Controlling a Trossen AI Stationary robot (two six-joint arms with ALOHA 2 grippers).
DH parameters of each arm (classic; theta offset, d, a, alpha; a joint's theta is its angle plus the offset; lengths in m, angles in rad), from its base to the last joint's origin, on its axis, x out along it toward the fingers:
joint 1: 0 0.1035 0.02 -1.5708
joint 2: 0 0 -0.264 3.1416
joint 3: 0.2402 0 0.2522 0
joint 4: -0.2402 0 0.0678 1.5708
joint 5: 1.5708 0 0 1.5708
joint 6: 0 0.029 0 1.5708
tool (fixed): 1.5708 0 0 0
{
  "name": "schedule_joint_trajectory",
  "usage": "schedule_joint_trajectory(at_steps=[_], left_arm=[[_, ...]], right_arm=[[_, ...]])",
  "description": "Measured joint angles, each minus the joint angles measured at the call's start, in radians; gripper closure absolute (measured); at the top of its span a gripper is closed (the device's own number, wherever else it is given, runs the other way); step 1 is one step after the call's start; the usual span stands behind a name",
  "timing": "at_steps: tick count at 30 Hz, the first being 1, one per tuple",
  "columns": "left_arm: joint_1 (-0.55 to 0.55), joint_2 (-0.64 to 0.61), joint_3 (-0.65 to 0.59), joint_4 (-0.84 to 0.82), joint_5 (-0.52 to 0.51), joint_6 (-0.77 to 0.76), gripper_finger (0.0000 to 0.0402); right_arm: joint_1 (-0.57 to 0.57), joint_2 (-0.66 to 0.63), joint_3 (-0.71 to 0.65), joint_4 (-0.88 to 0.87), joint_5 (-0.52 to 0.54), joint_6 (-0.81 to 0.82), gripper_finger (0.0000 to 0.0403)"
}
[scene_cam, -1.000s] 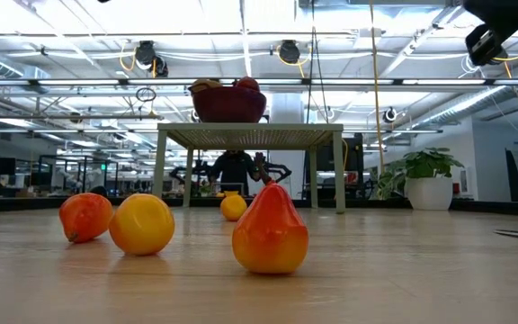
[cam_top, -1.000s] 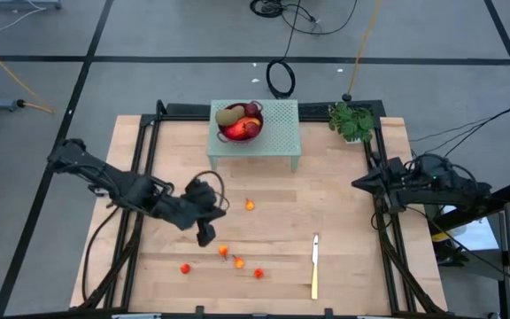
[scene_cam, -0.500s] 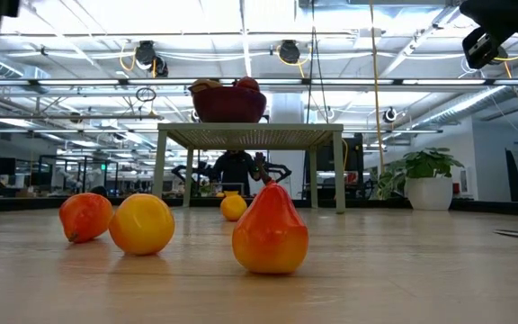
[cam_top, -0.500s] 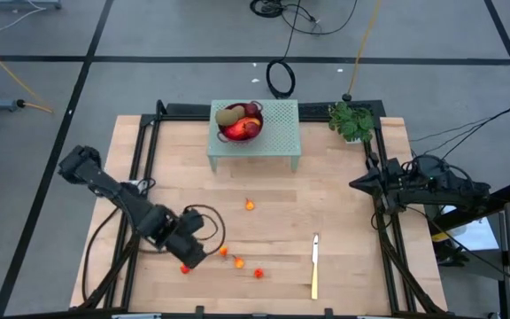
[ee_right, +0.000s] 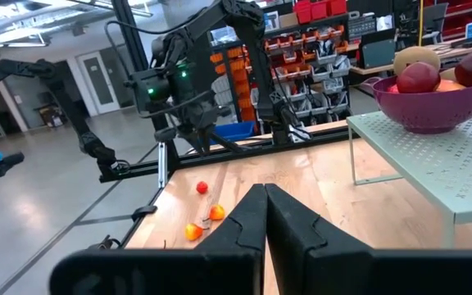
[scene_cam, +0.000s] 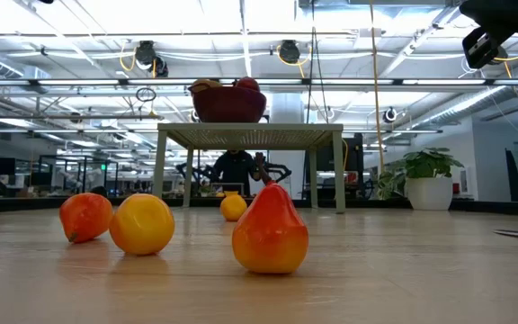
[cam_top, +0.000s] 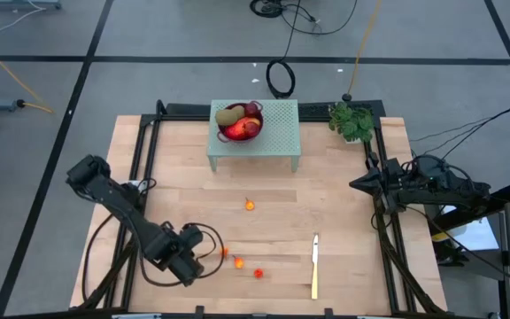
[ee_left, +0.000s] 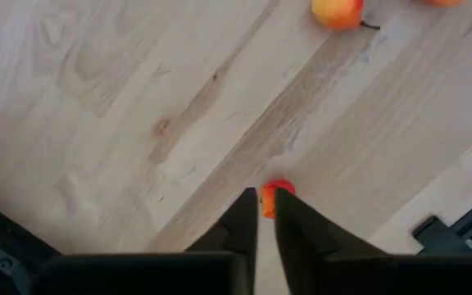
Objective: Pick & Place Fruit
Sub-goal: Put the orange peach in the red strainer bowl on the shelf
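Near the front-left corner of the pale wooden table (cam_top: 343, 190), the left gripper (cam_top: 187, 263) hung low over the boards, its two dark wedge-shaped fingers (ee_left: 240, 225) drawn close with only a narrow slot between them; they held nothing. Just past their tips a small glossy orange-red ball (ee_left: 275, 197) lay on the grain, seen through that slot, and whether it touched the fingers I cannot tell. A little farther along the front edge lay three more smooth small pieces: an orange one (cam_top: 224, 252), a pear-shaped orange one (cam_top: 238, 262) and a red one (cam_top: 258, 274). Another tiny orange fruit (cam_top: 250, 205) sat alone toward the table's middle. A knife (cam_top: 314, 266) with a yellow handle and slim pale blade lay lengthwise nearer the front-right corner. At the back edge stood a mint-green perforated stand (cam_top: 277, 133), and on it a purple bowl (cam_top: 242, 130) heaped with a brown-green oval (cam_top: 229, 113), a dark red round fruit (cam_top: 252, 110) and an elongated red-orange piece (cam_top: 241, 129). A leafy potted plant (cam_top: 351, 121) stood at the back-right corner. The right gripper (cam_top: 359, 183) waited at the table's right edge, its dark fingers pressed together and empty.
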Motion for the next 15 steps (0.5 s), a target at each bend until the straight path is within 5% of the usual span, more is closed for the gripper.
schedule_joint_trajectory(at_steps=[15], left_arm=[[-0.019, 0.009, 0.0, 0.0, -0.002, 0.003, 0.0068]], right_arm=[[0.0, 0.0, 0.0, 0.0, 0.0, 0.01, 0.0403]])
